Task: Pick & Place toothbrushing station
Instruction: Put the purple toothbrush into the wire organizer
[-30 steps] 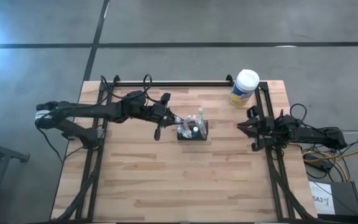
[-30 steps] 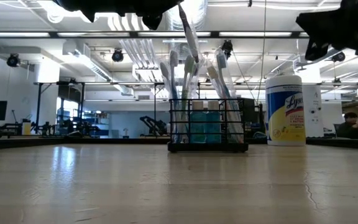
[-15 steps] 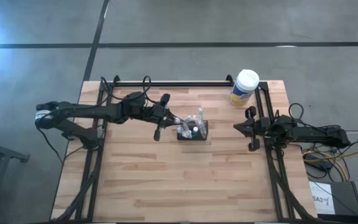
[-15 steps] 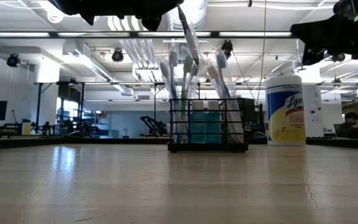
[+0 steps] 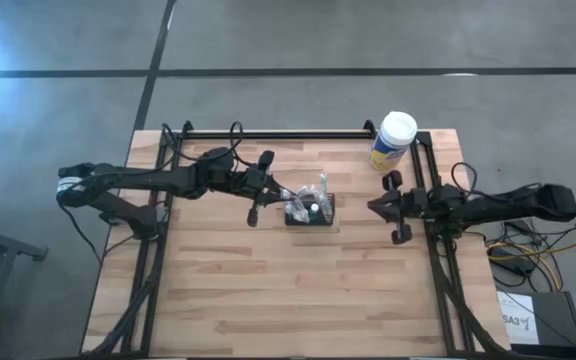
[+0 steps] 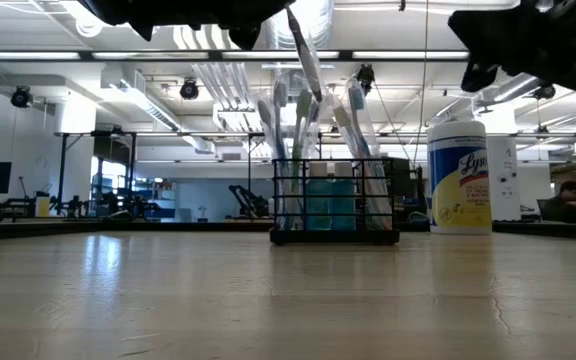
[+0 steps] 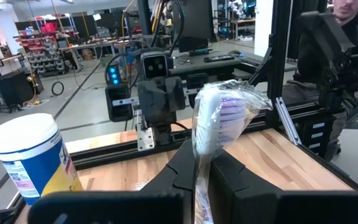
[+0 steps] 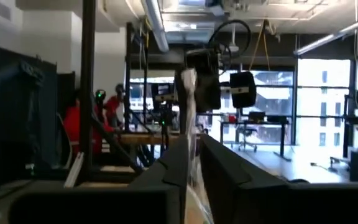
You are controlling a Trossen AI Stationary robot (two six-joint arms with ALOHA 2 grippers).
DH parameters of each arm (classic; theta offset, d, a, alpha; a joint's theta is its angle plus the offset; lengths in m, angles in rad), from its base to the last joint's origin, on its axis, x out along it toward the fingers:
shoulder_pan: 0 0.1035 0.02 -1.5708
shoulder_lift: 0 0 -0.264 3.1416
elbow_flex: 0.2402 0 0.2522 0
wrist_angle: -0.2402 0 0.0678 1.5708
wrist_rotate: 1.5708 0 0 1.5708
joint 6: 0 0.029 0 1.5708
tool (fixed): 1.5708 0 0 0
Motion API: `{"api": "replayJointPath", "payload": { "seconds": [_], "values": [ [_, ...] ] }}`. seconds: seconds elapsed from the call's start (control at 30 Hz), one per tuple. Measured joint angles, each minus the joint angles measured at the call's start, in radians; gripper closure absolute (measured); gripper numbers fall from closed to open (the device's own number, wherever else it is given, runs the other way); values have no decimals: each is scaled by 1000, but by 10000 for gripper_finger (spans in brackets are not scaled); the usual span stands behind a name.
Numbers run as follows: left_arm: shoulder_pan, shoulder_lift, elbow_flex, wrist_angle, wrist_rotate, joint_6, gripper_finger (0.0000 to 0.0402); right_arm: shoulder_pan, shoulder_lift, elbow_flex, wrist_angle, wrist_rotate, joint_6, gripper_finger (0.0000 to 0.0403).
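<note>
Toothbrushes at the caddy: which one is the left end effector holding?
The wrapped toothbrush, which is held in the air above the caddy by the left end effector; the others stand free in their slots.

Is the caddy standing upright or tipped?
Upright: in the low view the caddy sits flat on the table, brushes sticking up.

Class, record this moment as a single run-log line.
left gripper: shut on wrapped toothbrush | toothbrushing station: mid-table | right gripper: apart from station
</note>
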Motion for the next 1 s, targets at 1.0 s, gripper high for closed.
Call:
{"api": "replayJointPath", "payload": {
  "seconds": [1.0],
  "values": [
    [0,116,110,5,57,9,384,-3,532,668,-496,-2,-3,245]
  ]
}}
